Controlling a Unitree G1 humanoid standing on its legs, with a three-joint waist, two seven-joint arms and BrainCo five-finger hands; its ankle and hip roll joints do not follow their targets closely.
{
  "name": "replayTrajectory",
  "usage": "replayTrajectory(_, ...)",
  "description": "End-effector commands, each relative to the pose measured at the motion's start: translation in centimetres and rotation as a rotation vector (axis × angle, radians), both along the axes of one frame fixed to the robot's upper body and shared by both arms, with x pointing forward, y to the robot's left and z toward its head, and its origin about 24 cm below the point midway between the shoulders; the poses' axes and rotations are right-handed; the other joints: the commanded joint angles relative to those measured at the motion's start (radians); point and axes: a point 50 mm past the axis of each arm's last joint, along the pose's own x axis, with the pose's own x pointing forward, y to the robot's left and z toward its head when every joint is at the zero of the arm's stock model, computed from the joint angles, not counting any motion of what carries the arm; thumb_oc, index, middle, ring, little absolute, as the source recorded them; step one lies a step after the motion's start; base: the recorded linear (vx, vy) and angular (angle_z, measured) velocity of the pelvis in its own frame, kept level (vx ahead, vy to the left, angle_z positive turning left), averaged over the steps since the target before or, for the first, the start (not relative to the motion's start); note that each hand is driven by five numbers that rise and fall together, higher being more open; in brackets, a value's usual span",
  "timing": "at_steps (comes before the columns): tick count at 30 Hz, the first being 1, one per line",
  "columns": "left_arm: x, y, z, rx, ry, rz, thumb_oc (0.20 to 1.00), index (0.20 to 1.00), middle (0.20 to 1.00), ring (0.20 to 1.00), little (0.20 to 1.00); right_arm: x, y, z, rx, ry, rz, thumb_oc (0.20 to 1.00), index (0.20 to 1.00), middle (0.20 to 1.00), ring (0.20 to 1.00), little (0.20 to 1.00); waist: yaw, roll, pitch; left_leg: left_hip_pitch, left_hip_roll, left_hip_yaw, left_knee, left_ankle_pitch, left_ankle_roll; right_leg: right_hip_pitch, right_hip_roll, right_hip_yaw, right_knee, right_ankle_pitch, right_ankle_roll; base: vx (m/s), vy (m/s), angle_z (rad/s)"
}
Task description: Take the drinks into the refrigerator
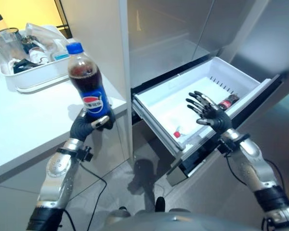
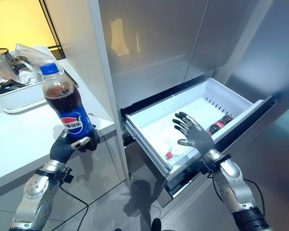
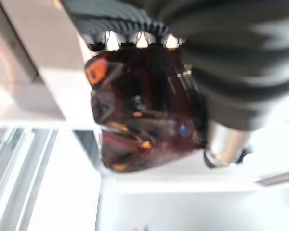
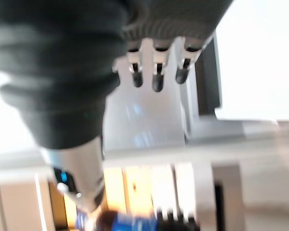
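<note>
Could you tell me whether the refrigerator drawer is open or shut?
Open: the refrigerator drawer is pulled out, with two bottles lying inside its white bin.

Left hand [image 1: 89, 124] raised, fingers curled tight in a grip; right hand [image 1: 209, 113] outstretched, fingers spread straight.

You are seeing three bottles: one cola bottle [image 1: 89, 86] sitting in the left hand [image 1: 89, 124], two lying beyond the right hand [image 1: 209, 111].
</note>
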Motion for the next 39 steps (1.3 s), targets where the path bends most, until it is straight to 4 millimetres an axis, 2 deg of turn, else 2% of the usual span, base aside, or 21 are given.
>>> replayTrajectory(1, 0.7, -3.1, 5.7, 0.004, -0.271, -0.248, 0.2, 0.2, 0.2, 0.2, 0.2, 1.9, 2.5, 4.0, 0.075, -0.119, 0.132, 1.0, 1.0, 1.0, 1.0, 1.0, 0.02, -0.002, -0.04, 0.019, -0.017, -0.021, 0.001, -0.066, 0.019, 0.022, -0.047, 0.0, 0.098, -0.062, 0.092, 0.0, 0.0, 0.0)
replayTrajectory(2, 0.7, -3.1, 5.7, 0.004, -0.271, -0.248, 0.2, 0.2, 0.2, 0.2, 0.2, 1.9, 2.5, 4.0, 0.075, -0.12, 0.132, 1.0, 1.0, 1.0, 1.0, 1.0, 0.02, -0.002, -0.039, 0.019, -0.017, -0.021, 0.001, -0.066, 0.019, 0.022, -0.047, 0.0, 0.098, -0.062, 0.092, 0.0, 0.0, 0.0)
replayTrajectory(3, 0.8, -3.7, 5.8, 0.041, -0.264, -0.302, 0.2, 0.2, 0.2, 0.2, 0.2, 2.4, 3.9, 4.7, 0.076, -0.128, 0.18, 1.0, 1.0, 1.0, 1.0, 1.0, 0.022, 0.002, -0.041, 0.02, -0.017, -0.019, 0.001, -0.066, 0.018, 0.021, -0.046, 0.001, 0.1, -0.062, 0.093, -0.01, -0.006, -0.03)
replayTrajectory(5, 0.7, -4.4, 6.0, 0.076, -0.26, -0.373, 0.2, 0.2, 0.2, 0.2, 0.2, 2.7, 5.3, 5.2, 0.079, -0.126, 0.236, 1.0, 1.0, 1.0, 1.0, 1.0, 0.023, 0.005, -0.043, 0.02, -0.018, -0.017, 0.001, -0.065, 0.018, 0.022, -0.045, 0.003, 0.099, -0.062, 0.093, -0.01, -0.008, -0.06)
replayTrajectory(10, 0.8, -5.0, 6.1, 0.109, -0.255, -0.426, 0.2, 0.2, 0.2, 0.2, 0.2, 2.8, 6.9, 5.7, 0.08, -0.127, 0.306, 1.0, 1.0, 1.0, 1.0, 1.0, 0.023, 0.009, -0.041, 0.023, -0.017, -0.014, 0.001, -0.065, 0.017, 0.022, -0.045, 0.005, 0.099, -0.061, 0.093, 0.0, -0.001, 0.01)
replayTrajectory(11, 0.8, -5.3, 6.2, 0.146, -0.251, -0.462, 0.2, 0.2, 0.2, 0.2, 0.2, 2.6, 8.1, 5.9, 0.081, -0.119, 0.361, 1.0, 1.0, 1.0, 1.0, 1.0, 0.023, 0.012, -0.041, 0.024, -0.018, -0.013, 0.001, -0.064, 0.016, 0.021, -0.045, 0.007, 0.099, -0.06, 0.094, 0.0, 0.0, 0.0)
replayTrajectory(18, 0.9, -5.6, 5.6, 0.182, -0.217, -0.491, 0.2, 0.2, 0.2, 0.2, 0.2, 1.9, 10.2, 5.9, 0.096, -0.104, 0.456, 1.0, 1.0, 1.0, 1.0, 1.0, 0.021, 0.019, -0.042, 0.026, -0.017, -0.01, 0.001, -0.063, 0.015, 0.024, -0.045, 0.008, 0.098, -0.06, 0.095, -0.01, -0.005, -0.02)
replayTrajectory(20, 0.9, -5.8, 5.5, 0.197, -0.217, -0.495, 0.2, 0.2, 0.2, 0.2, 0.2, 1.0, 11.3, 5.6, 0.122, -0.077, 0.526, 1.0, 1.0, 1.0, 1.0, 1.0, 0.02, 0.021, -0.04, 0.026, -0.017, -0.009, 0.001, -0.063, 0.014, 0.025, -0.045, 0.007, 0.098, -0.06, 0.095, 0.0, 0.0, 0.0)
replayTrajectory(25, 0.8, -5.6, 5.2, 0.219, -0.213, -0.489, 0.2, 0.2, 0.2, 0.2, 0.2, -1.2, 12.2, 5.2, 0.112, -0.043, 0.676, 1.0, 1.0, 1.0, 1.0, 1.0, 0.016, 0.022, -0.038, 0.023, -0.017, -0.012, 0.001, -0.062, 0.013, 0.025, -0.047, 0.004, 0.098, -0.06, 0.096, -0.01, -0.004, -0.02)
replayTrajectory(39, 0.9, -5.7, 5.2, 0.218, -0.224, -0.472, 0.2, 0.2, 0.2, 0.2, 0.2, -3.7, 13.6, 4.8, 0.125, -0.005, 0.824, 1.0, 1.0, 1.0, 1.0, 1.0, 0.014, 0.022, -0.034, 0.019, -0.018, -0.02, 0.001, -0.058, 0.014, 0.021, -0.046, -0.003, 0.104, -0.061, 0.095, 0.0, 0.0, 0.0)
